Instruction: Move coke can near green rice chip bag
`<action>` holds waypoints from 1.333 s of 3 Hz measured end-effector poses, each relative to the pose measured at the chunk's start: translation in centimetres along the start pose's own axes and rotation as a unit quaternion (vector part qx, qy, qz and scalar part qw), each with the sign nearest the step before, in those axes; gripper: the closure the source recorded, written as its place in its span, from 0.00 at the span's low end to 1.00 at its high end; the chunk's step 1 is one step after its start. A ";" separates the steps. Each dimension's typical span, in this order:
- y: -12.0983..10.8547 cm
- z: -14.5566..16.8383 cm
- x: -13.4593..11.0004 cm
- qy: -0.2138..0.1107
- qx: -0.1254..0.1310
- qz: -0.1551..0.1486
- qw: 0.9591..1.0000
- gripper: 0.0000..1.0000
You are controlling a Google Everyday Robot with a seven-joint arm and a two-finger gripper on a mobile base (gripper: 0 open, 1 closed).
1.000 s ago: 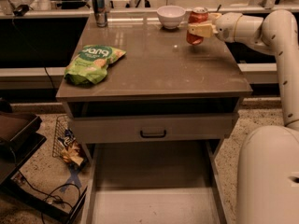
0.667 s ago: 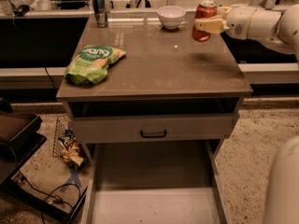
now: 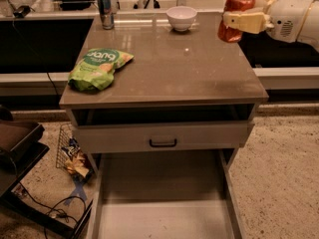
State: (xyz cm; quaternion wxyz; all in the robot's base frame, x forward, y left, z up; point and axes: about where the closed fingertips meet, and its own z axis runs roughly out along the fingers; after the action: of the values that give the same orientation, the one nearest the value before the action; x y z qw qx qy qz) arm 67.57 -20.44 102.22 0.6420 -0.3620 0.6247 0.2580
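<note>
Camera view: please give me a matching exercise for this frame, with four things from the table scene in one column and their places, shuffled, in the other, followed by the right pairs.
Things:
1. coke can
2. green rice chip bag
3. white bowl
4. slim blue can

Places:
A. upright at the far left corner of the table
B. clamped in the gripper at the far right corner
C. lying by the left front edge
D. middle of the far edge

Pairs: 1-B, 2-C, 3-D, 4-A
</note>
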 end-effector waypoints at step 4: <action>17.2 16.8 10.8 0.032 -0.165 0.010 0.986 1.00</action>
State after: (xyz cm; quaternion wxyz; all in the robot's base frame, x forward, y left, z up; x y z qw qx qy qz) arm 65.37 1.86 88.34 0.5505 -0.4644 0.5977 0.3522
